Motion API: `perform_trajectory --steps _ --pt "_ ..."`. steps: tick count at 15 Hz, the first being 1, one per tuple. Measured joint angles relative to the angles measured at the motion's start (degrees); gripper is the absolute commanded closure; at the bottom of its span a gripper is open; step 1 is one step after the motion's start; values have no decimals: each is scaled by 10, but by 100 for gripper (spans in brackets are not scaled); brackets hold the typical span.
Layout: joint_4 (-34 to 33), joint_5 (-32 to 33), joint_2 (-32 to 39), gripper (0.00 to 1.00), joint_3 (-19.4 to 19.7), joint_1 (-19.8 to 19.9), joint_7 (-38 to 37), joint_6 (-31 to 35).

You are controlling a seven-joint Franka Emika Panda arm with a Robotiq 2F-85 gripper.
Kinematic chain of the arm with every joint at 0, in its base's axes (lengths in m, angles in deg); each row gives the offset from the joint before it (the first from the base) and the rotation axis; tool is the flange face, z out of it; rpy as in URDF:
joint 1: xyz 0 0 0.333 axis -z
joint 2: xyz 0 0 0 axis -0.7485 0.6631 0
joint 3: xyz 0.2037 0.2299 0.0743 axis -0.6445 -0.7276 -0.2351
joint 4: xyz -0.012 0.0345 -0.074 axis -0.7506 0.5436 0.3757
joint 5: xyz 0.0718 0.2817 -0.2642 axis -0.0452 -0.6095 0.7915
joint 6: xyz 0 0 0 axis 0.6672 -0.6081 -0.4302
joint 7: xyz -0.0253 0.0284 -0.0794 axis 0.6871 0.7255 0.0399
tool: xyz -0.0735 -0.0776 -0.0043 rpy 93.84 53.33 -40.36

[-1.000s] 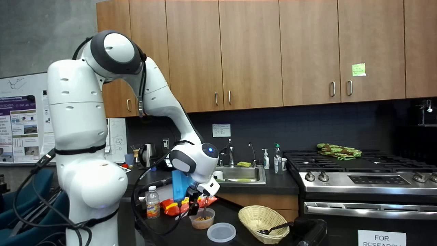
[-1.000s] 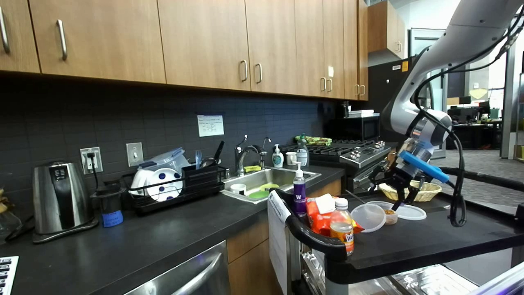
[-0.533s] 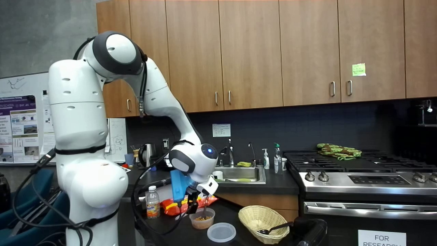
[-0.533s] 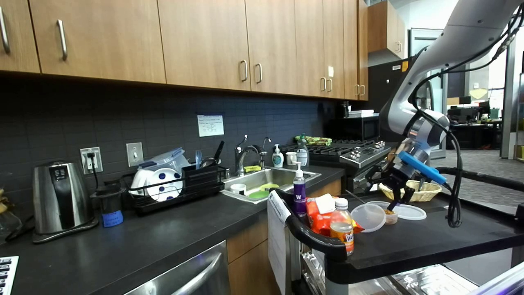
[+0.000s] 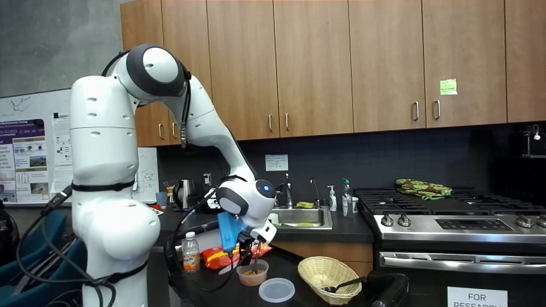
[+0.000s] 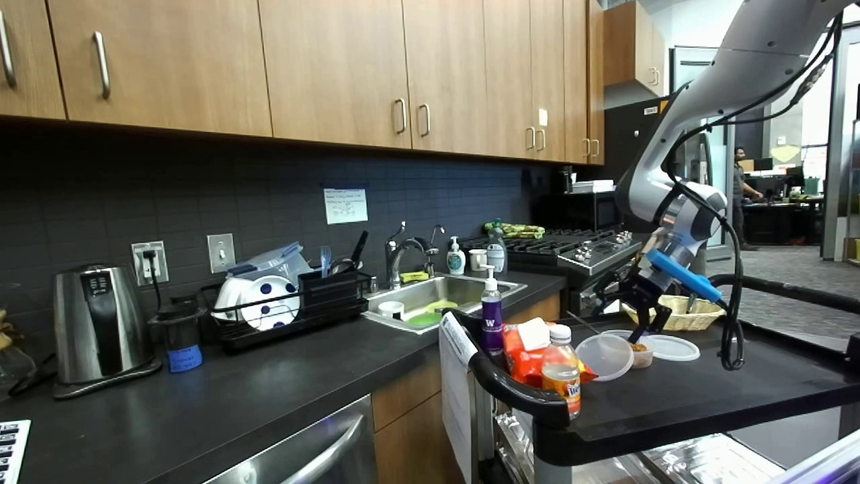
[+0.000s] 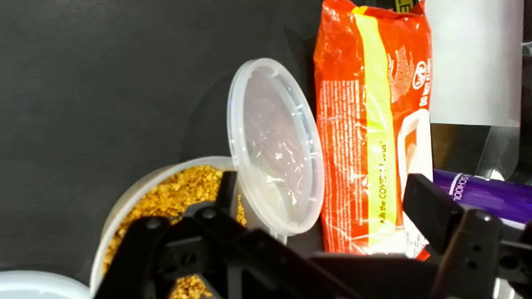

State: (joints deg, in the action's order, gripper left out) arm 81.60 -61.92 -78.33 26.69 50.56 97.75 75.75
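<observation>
My gripper (image 7: 326, 197) is open, with nothing between its fingers, above the dark cart top. It also shows in an exterior view (image 6: 622, 317). A translucent round lid (image 7: 280, 149) stands tilted on edge against a round tub (image 7: 137, 195) of golden-brown crumbs. One finger is over the tub, beside the lid. The other is over a red and yellow wipes pack (image 7: 353, 166). The tub (image 5: 253, 279) shows in an exterior view with a thin utensil (image 5: 256, 258) leaning in it. The leaning lid (image 6: 603, 359) shows in an exterior view.
A second lid (image 5: 277, 290) lies flat beside the tub. A wicker basket (image 5: 315, 273) holds a black spoon (image 5: 349, 282). A bottle with an orange label (image 5: 191, 253) and a purple pump bottle (image 6: 492, 323) stand near the wipes. The cart's black handle (image 6: 517, 390) borders them.
My gripper has shifted a little left in an exterior view, over the tub. The tub, lids and wipes pack have not moved. A person has appeared in the far background.
</observation>
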Motion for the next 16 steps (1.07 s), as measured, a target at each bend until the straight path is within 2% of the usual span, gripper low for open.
perform_trajectory --steps 3,4,5,7,14,16 --pt "-14 0 16 0 0 0 1 0" --pt "-17 0 22 25 0 0 1 0" --pt "-20 0 26 27 0 0 1 0" --pt "-25 0 34 39 0 0 1 0" --pt "-29 0 38 96 0 0 1 0" --pt "-29 0 37 100 0 0 1 0"
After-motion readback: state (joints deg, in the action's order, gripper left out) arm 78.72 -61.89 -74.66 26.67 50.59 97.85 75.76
